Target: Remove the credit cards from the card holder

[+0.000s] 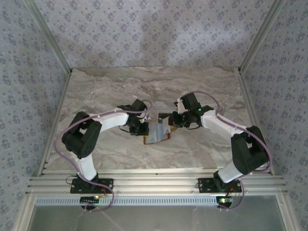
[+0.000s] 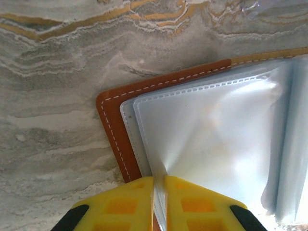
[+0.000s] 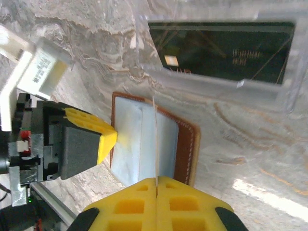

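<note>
In the left wrist view, the left gripper (image 2: 159, 187) is seen nearest, its yellow fingers (image 2: 125, 202) brought almost together so that only a slit is left between them. The edge of a clear plastic sleeve (image 2: 207, 139) belonging to the card holder (image 2: 115, 130) is pinched in that slit. The card holder is laid open on the marbled worktop (image 2: 57, 72), its orange-brown stitched cover flat beneath the sleeves.

In the right wrist view, the right gripper (image 3: 156, 185) is closed completely. A thin pale sheet (image 3: 155, 139), seen edge-on and standing upright over the open holder, is clamped between its pads. Whether this sheet is a sleeve or a card cannot be told.

Just beyond the holder, a clear tray (image 3: 286, 94) is set on the worktop, and a dark credit card (image 3: 226, 50) with a small chip is laid flat inside it.

From above, the card holder is found at the middle of the worktop. It is flanked by the left gripper on its left side and the right gripper on its right.
</note>
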